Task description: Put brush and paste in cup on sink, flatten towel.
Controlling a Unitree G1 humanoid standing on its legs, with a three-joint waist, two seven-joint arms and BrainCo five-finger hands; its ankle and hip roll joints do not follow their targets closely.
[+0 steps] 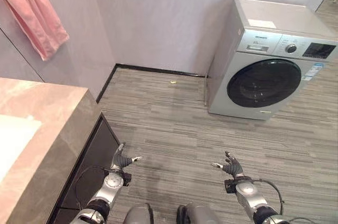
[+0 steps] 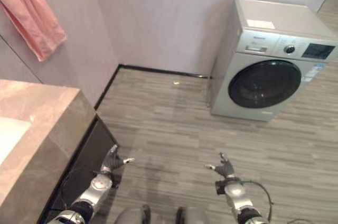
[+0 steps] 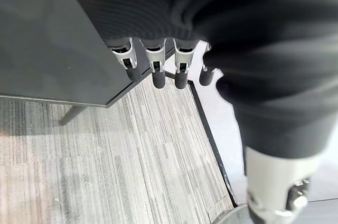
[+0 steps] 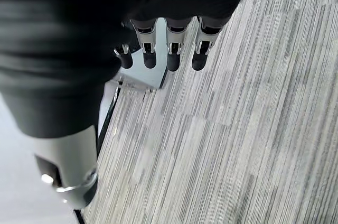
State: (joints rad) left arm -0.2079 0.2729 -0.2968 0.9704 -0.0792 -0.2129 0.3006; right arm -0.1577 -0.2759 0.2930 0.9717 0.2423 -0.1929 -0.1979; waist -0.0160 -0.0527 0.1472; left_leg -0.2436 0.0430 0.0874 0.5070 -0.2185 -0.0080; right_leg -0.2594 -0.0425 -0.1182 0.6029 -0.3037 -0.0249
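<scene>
A pink towel (image 1: 36, 16) hangs bunched from a hook high on the left wall. A stone counter (image 1: 50, 129) with a pale sink basin (image 1: 11, 139) fills the lower left. My left hand (image 1: 122, 161) hovers low beside the counter's dark cabinet (image 1: 90, 166), fingers straight and holding nothing. My right hand (image 1: 231, 167) hangs over the floor at the lower right, fingers relaxed and empty. The left wrist view has my fingers (image 3: 157, 68) pointing at the cabinet side (image 3: 53, 39). The right wrist view has my fingers (image 4: 171, 55) over striped flooring.
A silver front-loading washing machine (image 1: 269, 60) stands against the back wall at the right. Grey striped floor (image 1: 174, 123) lies between it and the counter. A small yellowish scrap (image 1: 172, 82) lies near the black skirting.
</scene>
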